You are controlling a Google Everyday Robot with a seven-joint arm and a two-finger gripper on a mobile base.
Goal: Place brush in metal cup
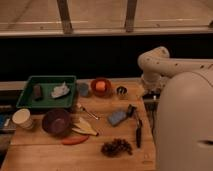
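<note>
1. I see the brush (138,131) lying flat near the bench (125,162) right edge, handle toward the front edge, head toward the back beside a blue sponge (117,118).
2. Metal cup (121,91) stands upright near the back edge, just right of the red bowl (101,86) holding an orange; well apart from the brush.
3. Open wood between cup and brush head; front right corner is bare except a dark grape cluster (117,147).
4. Left side is crowded: green tray (30,102), purple bowl (55,122), white paper cup (22,119), banana (84,128), red chili (75,141), small spoon (88,112).
5. Arm is folded at the right, elbow high, forearm dropping past the bench's right back corner.
6. Hand (151,94) sits dark just off that corner, right of the metal cup; I can't tell its state.
</note>
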